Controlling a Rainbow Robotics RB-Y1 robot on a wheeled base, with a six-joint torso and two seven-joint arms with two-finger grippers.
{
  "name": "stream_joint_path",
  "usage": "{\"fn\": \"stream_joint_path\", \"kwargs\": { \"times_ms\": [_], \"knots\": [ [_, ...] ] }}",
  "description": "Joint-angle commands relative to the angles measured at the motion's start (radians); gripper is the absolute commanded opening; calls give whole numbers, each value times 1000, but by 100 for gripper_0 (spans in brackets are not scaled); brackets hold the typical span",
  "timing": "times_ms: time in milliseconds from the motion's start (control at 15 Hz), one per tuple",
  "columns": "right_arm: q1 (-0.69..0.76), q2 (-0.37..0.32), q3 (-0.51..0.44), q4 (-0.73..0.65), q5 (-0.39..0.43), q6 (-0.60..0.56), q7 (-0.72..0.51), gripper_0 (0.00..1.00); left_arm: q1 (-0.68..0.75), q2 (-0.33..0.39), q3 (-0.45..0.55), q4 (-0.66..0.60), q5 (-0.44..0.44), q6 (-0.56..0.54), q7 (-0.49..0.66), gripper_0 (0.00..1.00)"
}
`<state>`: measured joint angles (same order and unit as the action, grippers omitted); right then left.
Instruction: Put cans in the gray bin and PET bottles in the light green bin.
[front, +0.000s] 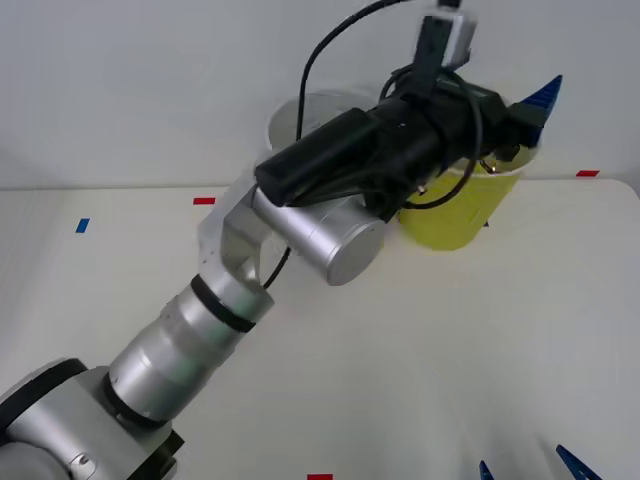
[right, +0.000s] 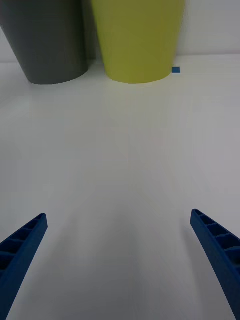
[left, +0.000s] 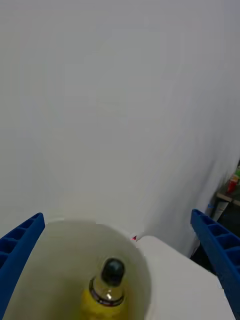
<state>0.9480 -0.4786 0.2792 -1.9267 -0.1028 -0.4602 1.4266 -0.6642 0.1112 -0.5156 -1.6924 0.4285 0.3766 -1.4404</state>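
Note:
My left gripper (front: 530, 112) hangs open over the mouth of the light green bin (front: 455, 215) at the back right of the table. In the left wrist view its blue fingers (left: 22, 245) are spread wide. Below them a PET bottle (left: 107, 292), yellow with a dark neck and black cap, stands inside the bin's pale inside (left: 55, 270), free of the fingers. The gray bin (front: 290, 112) stands just left of the green one, mostly hidden by my left arm. My right gripper (front: 522, 460) is open and empty near the table's front edge, facing the gray bin (right: 47, 40) and the green bin (right: 137, 40).
The white table (front: 420, 360) carries small tape marks: red (front: 204, 200) and blue (front: 82, 225) at the back left, and blue (right: 175, 70) by the green bin's foot. A white wall rises behind the bins. My left arm spans the table's middle diagonally.

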Motion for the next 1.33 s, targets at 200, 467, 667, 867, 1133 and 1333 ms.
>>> {"fn": "stream_joint_path", "kwargs": {
  "times_ms": [200,467,667,867,1133,1333],
  "knots": [
    [0,0,0,0,0,0,0,100,290,197,9,-234,-20,-73,-28,100],
    [0,0,0,0,0,0,0,100,514,298,78,-359,-37,-119,-55,100],
    [0,0,0,0,0,0,0,100,692,329,120,-362,-57,-277,-80,100],
    [0,0,0,0,0,0,0,100,854,318,169,-362,-79,-415,-103,100],
    [0,0,0,0,0,0,0,100,988,308,181,-362,-111,-535,-133,100],
    [0,0,0,0,0,0,0,100,1045,298,183,-362,-122,-582,-144,100]
  ]
}}
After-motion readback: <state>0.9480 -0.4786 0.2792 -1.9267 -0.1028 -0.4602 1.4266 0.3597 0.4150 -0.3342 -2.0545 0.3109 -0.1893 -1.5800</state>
